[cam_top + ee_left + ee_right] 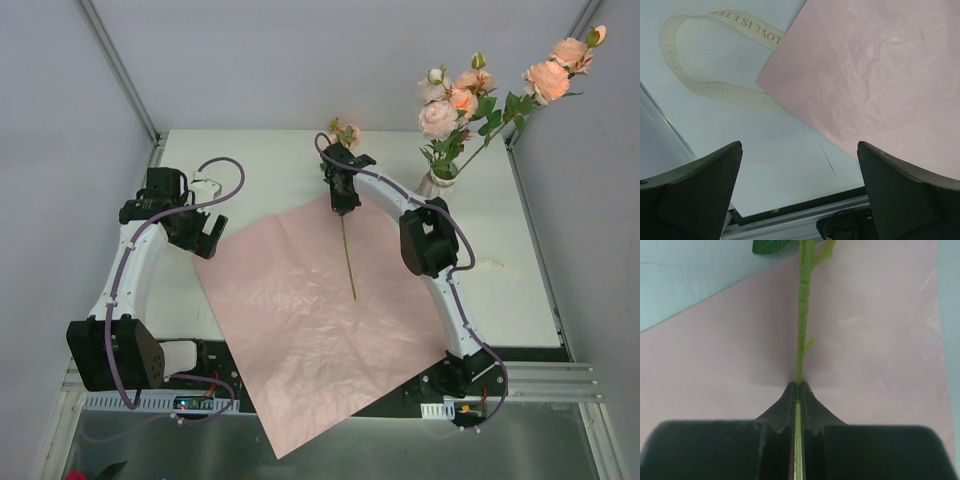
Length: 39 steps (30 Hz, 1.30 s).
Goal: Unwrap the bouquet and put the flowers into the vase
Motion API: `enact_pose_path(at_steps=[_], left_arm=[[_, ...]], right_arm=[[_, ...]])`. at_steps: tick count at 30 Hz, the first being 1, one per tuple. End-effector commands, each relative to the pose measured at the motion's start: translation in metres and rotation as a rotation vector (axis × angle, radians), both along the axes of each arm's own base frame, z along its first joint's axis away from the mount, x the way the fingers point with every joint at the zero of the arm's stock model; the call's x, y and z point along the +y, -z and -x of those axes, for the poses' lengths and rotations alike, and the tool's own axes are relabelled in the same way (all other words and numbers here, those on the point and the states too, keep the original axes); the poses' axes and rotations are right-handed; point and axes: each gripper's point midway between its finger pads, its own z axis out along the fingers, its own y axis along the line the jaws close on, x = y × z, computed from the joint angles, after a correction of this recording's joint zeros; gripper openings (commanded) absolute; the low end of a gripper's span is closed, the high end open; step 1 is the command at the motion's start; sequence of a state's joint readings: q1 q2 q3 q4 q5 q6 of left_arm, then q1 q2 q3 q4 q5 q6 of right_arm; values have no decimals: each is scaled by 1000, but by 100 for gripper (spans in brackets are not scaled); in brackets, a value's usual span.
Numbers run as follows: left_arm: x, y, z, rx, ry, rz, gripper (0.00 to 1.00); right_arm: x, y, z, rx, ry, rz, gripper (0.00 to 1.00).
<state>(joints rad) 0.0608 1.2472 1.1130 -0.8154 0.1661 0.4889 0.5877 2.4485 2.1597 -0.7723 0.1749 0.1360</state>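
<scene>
The bouquet is undone: its pink paper (310, 320) lies flat on the table and the cream ribbon (715, 89) lies apart on the white tabletop. One rose (346, 133) lies at the sheet's far edge, its thin stem (349, 265) running toward me. My right gripper (343, 208) is shut on that green stem (802, 315), pinched between the jaws (798, 386). The off-white vase (437, 186) at the back right holds several peach and pink flowers (455, 100). My left gripper (208, 240) hangs open and empty over the paper's left corner (800, 150).
The ribbon (207, 183) sits just behind the left gripper. Grey walls close in the table on the left, back and right. A tall rose (548, 78) leans out of the vase to the right. The metal rail (805, 215) runs along the table's edge.
</scene>
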Motion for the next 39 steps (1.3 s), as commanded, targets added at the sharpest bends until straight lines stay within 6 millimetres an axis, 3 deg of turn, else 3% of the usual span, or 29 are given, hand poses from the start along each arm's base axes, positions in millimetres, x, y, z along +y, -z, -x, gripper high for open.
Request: enact_pose_path(at_steps=[1,6,10,13,15,17,18,20,21,23,28,32,33,34,36,39], left_arm=[[8,-3,2,-13,-9,-26,99],[6,-1,4,-9,-7,-14,99],[5,1,6,-6,-6,-10,99],[6,2,6,-5,-8,-10,99],[5,1,6,-8,-5,-8,99],[5,2,5,-12,-5,-6,99],[5,3,5,-6,-4,-3,99],[4,4,5,-3,-2,-2,99],[5,4,5,-3,-5,1,99],[5,4,4,-6,-4,1,99],[4,2,2,-11,-5,7,99],[3,-1,1,-21,-7,10,99],[4,-1,1,-22,-7,8,99],[4,-2,2,-25,-7,8,99],[4,-2,2,-29,-7,5,99],[6,-2,3,-30,-7,-4,99]], right_arm=[[2,-57,-2,-119,44,-89,1],[8,-117,-3,-284,-21,-159,1],[7,-160,16,-363,-98,-166,1],[3,-165,37,-353,-156,-163,1],[0,-149,61,-285,-191,-148,1],[-6,-149,76,-293,-242,-125,1],[-10,-131,92,-253,-270,-97,1],[-21,-123,110,-215,-289,-71,1],[-26,-106,126,-164,-311,-53,1],[-33,-103,141,-157,-305,-41,1],[-49,-66,178,-70,-309,18,1],[-51,-41,192,35,-332,53,3],[-51,-31,192,70,-331,75,28],[-48,-32,190,80,-335,81,35],[-46,-26,181,81,-331,106,44],[-39,-30,160,61,-324,112,48]])
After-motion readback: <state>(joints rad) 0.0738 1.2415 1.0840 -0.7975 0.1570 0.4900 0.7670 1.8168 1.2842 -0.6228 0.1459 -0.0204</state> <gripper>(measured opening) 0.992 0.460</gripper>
